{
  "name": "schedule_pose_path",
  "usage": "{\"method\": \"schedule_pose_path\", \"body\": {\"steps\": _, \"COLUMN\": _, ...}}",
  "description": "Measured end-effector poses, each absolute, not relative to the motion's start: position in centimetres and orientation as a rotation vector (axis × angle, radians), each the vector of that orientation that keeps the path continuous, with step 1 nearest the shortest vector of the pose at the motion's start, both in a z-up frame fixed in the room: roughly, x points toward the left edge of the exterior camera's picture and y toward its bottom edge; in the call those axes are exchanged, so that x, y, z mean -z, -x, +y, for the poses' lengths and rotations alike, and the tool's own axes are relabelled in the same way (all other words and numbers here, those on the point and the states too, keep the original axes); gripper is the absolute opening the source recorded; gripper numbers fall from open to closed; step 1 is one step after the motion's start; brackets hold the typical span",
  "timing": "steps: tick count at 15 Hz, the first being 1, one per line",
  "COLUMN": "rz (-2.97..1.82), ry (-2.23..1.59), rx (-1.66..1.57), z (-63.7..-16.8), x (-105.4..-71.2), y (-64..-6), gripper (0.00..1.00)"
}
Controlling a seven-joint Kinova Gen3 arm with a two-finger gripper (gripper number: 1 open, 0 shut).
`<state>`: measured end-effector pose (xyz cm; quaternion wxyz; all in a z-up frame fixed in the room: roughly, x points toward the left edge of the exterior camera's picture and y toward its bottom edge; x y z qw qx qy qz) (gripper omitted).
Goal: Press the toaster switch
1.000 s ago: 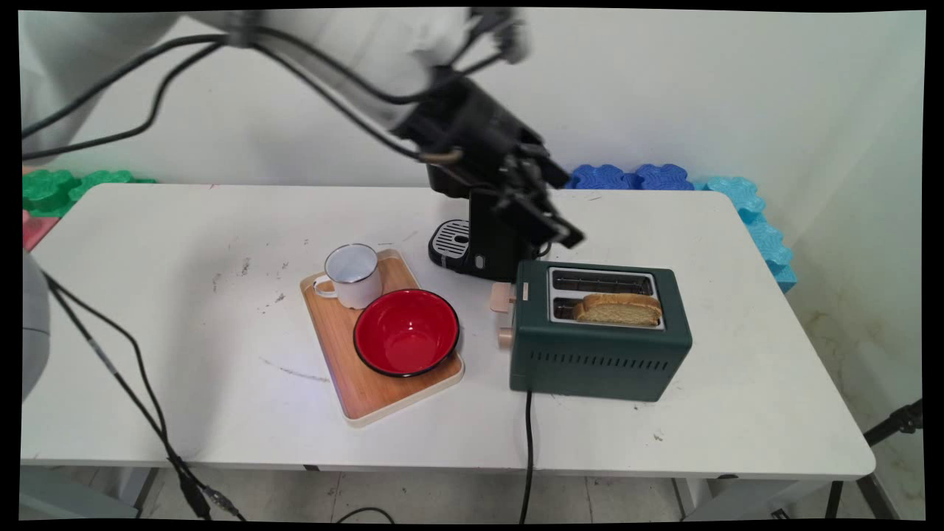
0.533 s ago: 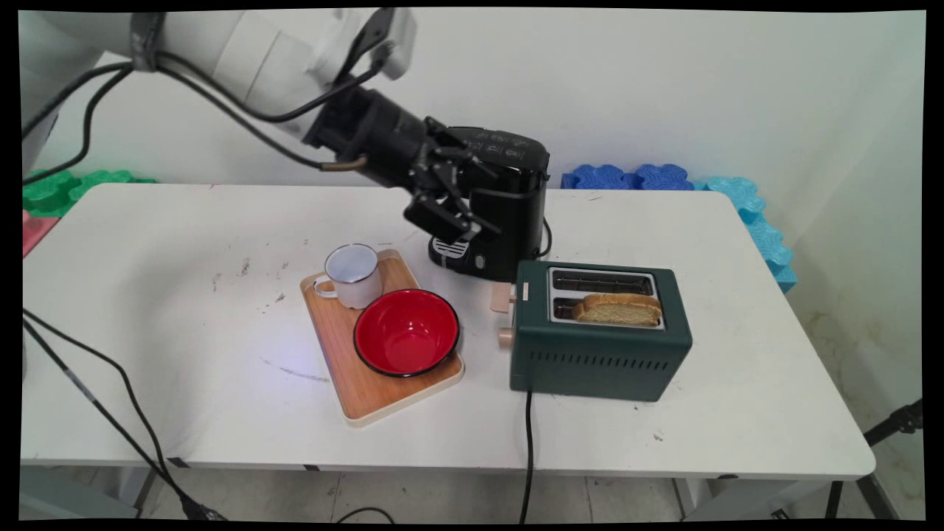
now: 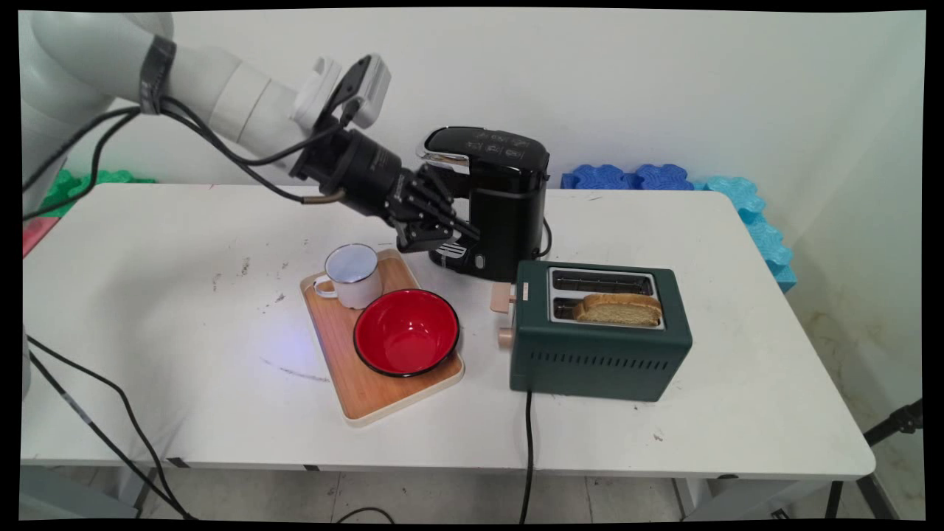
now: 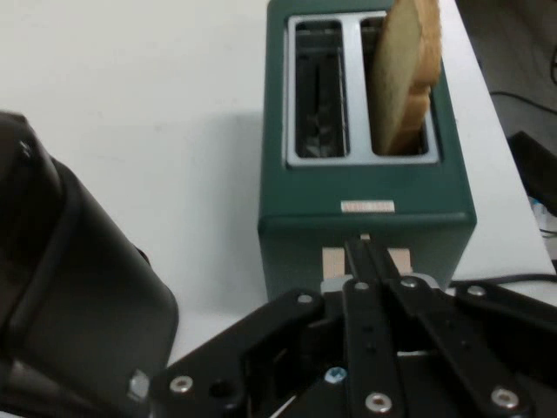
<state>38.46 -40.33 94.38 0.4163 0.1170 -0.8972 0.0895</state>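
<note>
Gripper: the gripper [image 3: 435,234] hangs just left of the coffee machine [image 3: 498,199], its fingers [image 4: 365,261] pressed together on nothing.
Toaster: the green toaster [image 3: 599,335] stands right of the coffee machine; a bread slice [image 3: 618,310] stands in its nearer slot, the other slot empty.
Tray: the wooden tray [image 3: 346,380], left of the toaster, carries a white mug [image 3: 354,275] and a red bowl [image 3: 406,332].

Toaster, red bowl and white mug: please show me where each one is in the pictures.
toaster [image 3: 599,354], main view, on its green front wall.
red bowl [image 3: 405,335], main view, on its inner bottom.
white mug [image 3: 359,291], main view, on its outer side wall.
</note>
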Motion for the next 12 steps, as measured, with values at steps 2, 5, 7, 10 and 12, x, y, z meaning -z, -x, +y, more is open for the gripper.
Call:
{"method": "schedule_pose_path", "body": {"steps": 2, "rz": -2.248, "ry": -0.295, "rx": -0.203, "z": -40.7, "x": -93.1, "y": -38.9, "gripper": 0.00}}
{"method": "schedule_pose_path", "body": {"steps": 5, "rz": -2.236, "ry": -0.293, "rx": -0.184, "z": -41.1, "x": -91.9, "y": -39.2, "gripper": 0.00}}
{"method": "schedule_pose_path", "body": {"steps": 7, "rz": -2.226, "ry": -0.284, "rx": -0.170, "z": -41.4, "x": -90.9, "y": -39.2, "gripper": 0.00}}
{"method": "schedule_pose_path", "body": {"steps": 10, "rz": -2.214, "ry": -0.270, "rx": -0.160, "z": -41.6, "x": -90.0, "y": -39.1, "gripper": 0.00}}
{"method": "schedule_pose_path", "body": {"steps": 12, "rz": -2.206, "ry": -0.261, "rx": -0.154, "z": -41.7, "x": -89.3, "y": -39.0, "gripper": 0.00}}
